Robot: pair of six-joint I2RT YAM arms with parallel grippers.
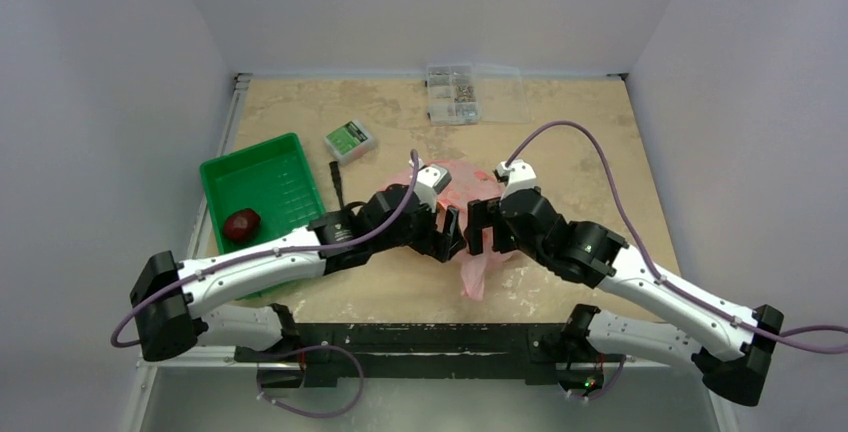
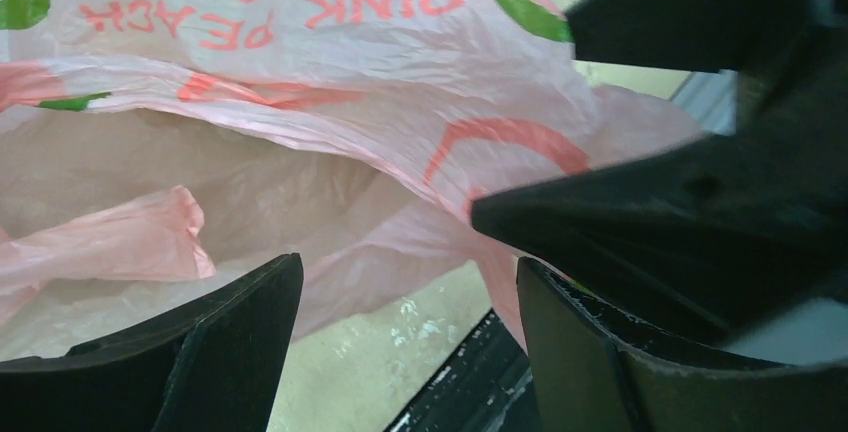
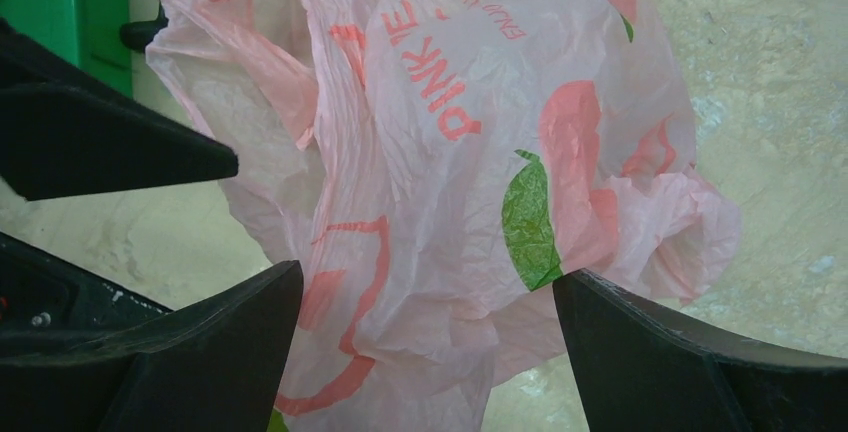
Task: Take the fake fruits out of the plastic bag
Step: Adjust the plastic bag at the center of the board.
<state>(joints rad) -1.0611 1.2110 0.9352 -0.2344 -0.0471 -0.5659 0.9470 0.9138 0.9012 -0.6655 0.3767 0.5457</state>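
Observation:
The pink plastic bag point(image 1: 470, 184) lies crumpled at the table's centre, printed with peaches and green leaves. My left gripper point(image 1: 452, 239) is open at the bag's near left side. In the left wrist view the left gripper point(image 2: 407, 270) faces the bag's open mouth point(image 2: 200, 182), with nothing between the jaws. My right gripper point(image 1: 481, 227) is open, and in the right wrist view the right gripper point(image 3: 428, 274) straddles a fold of the bag point(image 3: 460, 182) without closing on it. One dark red fruit point(image 1: 241, 223) lies in the green tray point(image 1: 265, 157). The other fruits are hidden.
A small green-labelled box point(image 1: 349, 139) sits behind the tray. A clear compartment box point(image 1: 452, 92) stands at the far edge. A black stick-like object point(image 1: 336, 180) lies beside the tray. The two grippers are almost touching above the bag.

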